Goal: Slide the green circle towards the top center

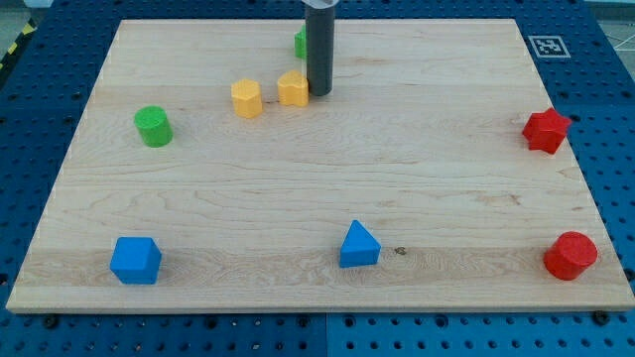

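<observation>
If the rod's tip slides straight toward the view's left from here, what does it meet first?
Most likely the nearer yellow block, right beside my tip on the wooden board; whether they already touch is unclear. The second yellow block lies farther left.

We're looking at a wooden board lying on a blue pegboard. At 10 o'clock a green circle is sitting. Near 12, a yellow hexagon and a yellow block are resting side by side; a green block is peeking out behind. A red star is lying at 3, a red block at 4, a blue triangle at 6, a blue block at 8.
</observation>
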